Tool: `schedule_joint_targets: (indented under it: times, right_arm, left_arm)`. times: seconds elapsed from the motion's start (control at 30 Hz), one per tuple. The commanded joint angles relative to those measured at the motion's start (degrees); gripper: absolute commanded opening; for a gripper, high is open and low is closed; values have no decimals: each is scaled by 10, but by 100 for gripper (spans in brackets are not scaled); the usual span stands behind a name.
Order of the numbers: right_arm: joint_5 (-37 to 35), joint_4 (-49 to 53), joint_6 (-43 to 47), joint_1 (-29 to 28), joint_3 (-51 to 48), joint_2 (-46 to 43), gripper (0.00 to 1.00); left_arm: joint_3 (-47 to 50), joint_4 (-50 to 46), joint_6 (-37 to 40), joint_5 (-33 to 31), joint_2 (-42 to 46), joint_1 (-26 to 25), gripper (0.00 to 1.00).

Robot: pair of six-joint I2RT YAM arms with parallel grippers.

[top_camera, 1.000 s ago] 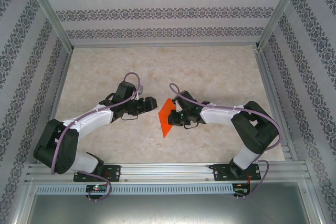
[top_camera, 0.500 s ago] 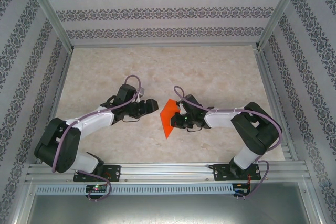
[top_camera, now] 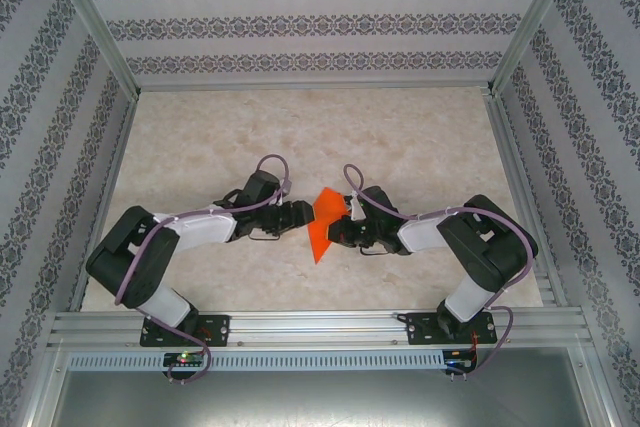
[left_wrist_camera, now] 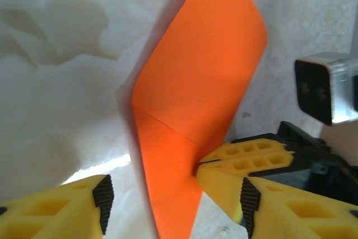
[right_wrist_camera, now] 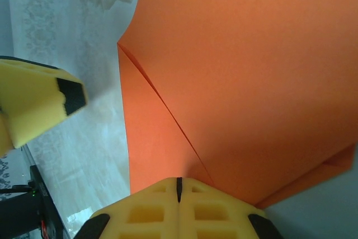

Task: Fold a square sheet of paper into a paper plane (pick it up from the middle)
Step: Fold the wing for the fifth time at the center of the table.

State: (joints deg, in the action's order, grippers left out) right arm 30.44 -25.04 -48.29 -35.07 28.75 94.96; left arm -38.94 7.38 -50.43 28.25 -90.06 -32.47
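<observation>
One diagonal crease and an overlapping flap are the only folds evident on the square sheet of paper (top_camera: 322, 222). It is not yet a slim dart, so most of the folding is judged outstanding: nose folds, centre fold and wings.

The sheet sits at the middle of the table (top_camera: 200, 137), between the two arms. It appears to lie roughly flat rather than on edge, though whether its lower tip touches the surface cannot be told.

The right gripper (top_camera: 342, 230) has its fingers pressed together on the sheet's right-hand edge, next to the crease. The left gripper (top_camera: 300, 217) stands spread, one finger on each side of the sheet, neither gripping it.

The long axis runs far to near, leaning slightly left. Its narrow tip points toward the arm bases.
</observation>
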Motion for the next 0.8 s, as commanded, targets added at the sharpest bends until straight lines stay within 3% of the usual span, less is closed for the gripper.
schedule_joint_targets:
  times: [0.0,0.5,0.77]
  right_arm:
    - [-13,25,1,8,-23,21,0]
    - [4,-11,-1,15,-35,45,0]
    - [7,-8,1,21,-40,38,0]
  left_arm:
    - [-17,37,-25,-19,-19,-16,61]
    - [-56,34,-23,-29,-58,-33,41]
    - [-71,-50,23,-80,-43,-33,45]
